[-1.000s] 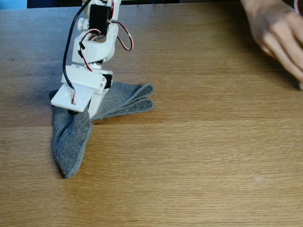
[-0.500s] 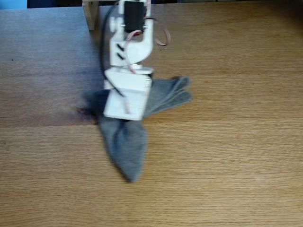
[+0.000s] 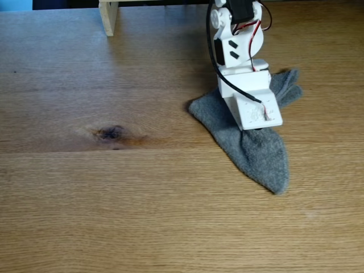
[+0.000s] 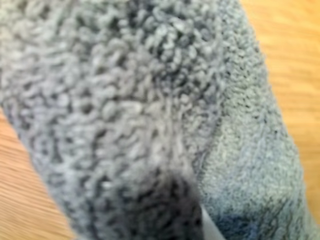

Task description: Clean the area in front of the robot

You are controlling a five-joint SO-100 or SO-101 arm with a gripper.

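The robot's white arm (image 3: 238, 54) reaches down over the right half of the oak tabletop (image 3: 142, 193). Its gripper (image 3: 257, 124) is pressed onto a grey folded cloth (image 3: 259, 153), and the white wrist block hides the fingers in the fixed view. The cloth lies flat, with one lobe pointing toward the front and another behind the arm to the right. Up close in the wrist view, the cloth (image 4: 125, 100) shows its looped weave, with a white sliver of a fingertip (image 4: 207, 227) at the bottom edge. Whether the jaws pinch the cloth is hidden.
A dark oval knot (image 3: 111, 133) marks the wood left of centre. A pale wooden post (image 3: 108, 17) stands at the back left. Red and black wires run along the arm. Bare wood (image 4: 295, 60) shows beside the cloth in the wrist view.
The arm has swept from the left side to the right, dragging the grey cloth with it and uncovering the dark knot. A person's hand at the back right has left the view.
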